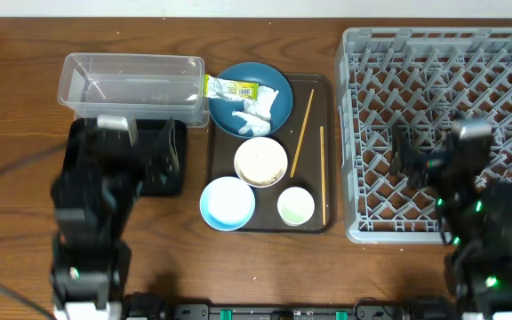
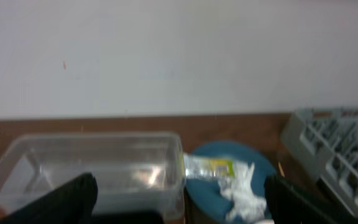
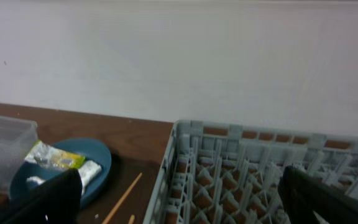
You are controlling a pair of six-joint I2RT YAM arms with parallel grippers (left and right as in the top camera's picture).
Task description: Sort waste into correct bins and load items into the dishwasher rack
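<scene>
From overhead I count one clear tub at the back left. One black tray sits just in front of it, largely hidden under my left arm. The brown serving tray in the middle carries one dark blue plate, two bowls, one cup and two chopsticks lying along its right side. On the plate lie one snack wrapper and one clump of tissue. The white bowl seems to hold rice-like scraps, though the speckling is too fine for me to be sure. The light blue bowl and green cup stand nearest me. One grey rack fills the right, with my right arm above its front part.

On the left wrist view, the left gripper is spread wide with nothing in it, facing the tub and plate.

On the right wrist view, the right gripper is spread just as wide and empty, above the middle of the rack.
</scene>
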